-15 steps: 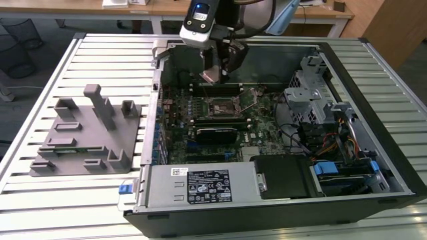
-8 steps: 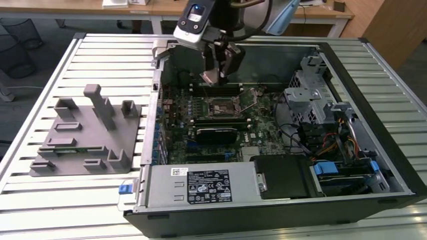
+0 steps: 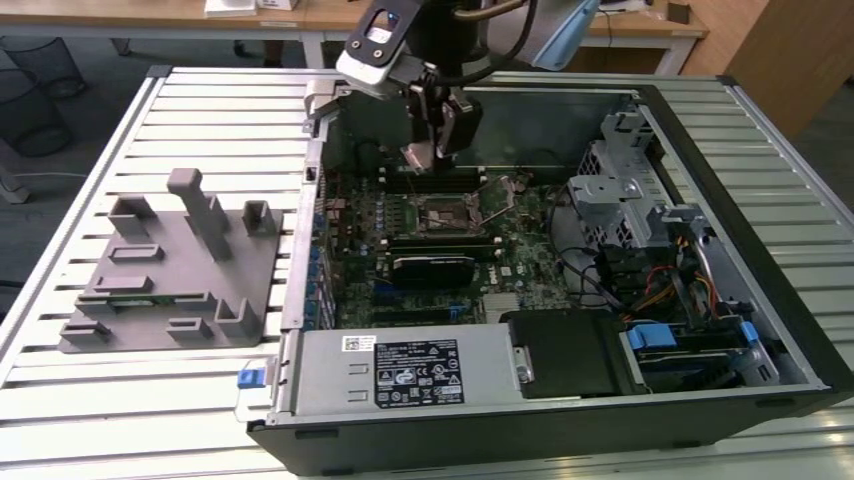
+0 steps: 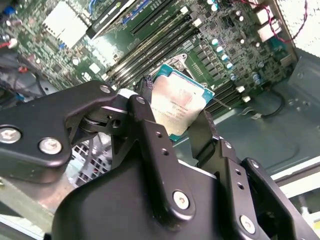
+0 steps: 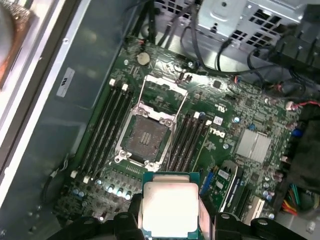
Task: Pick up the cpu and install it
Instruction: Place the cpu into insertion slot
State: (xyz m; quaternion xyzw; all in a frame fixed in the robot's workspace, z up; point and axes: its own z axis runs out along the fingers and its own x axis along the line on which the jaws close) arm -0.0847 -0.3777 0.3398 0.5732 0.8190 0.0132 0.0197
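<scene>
— Exterior view first: where is the hand?
— The hand (image 3: 430, 152) hangs inside the open computer case (image 3: 534, 430), above the motherboard (image 3: 527, 225). It is pinching the cpu (image 3: 418, 156), a pale chip at its fingertips, held clear of the board.
— What lies around it?
— The socket (image 3: 447, 212) sits below the hand, slightly toward the exterior view's right. The grey fixture (image 3: 174, 270) stands well apart from the hand, outside the case on the slatted surface (image 3: 147, 400), toward the exterior view's left.
— And the second wrist view?
— Two black fingers (image 4: 150, 135) press on opposite edges of the cpu (image 4: 177, 105). Its silver-white top faces the camera, with a green rim showing round it. Beyond the chip run the long memory slots (image 4: 160, 37).
— The first wrist view?
— The cpu (image 5: 169, 207) sits between the fingers (image 5: 125, 222), its metal top toward the camera. Past the fingertips the socket (image 5: 147, 137) is open: its retention frame (image 5: 161, 97) is lifted and the dark contact field is exposed. Memory slots (image 5: 105, 125) flank the socket on both sides. The chip is apart from the socket, not touching it.
</scene>
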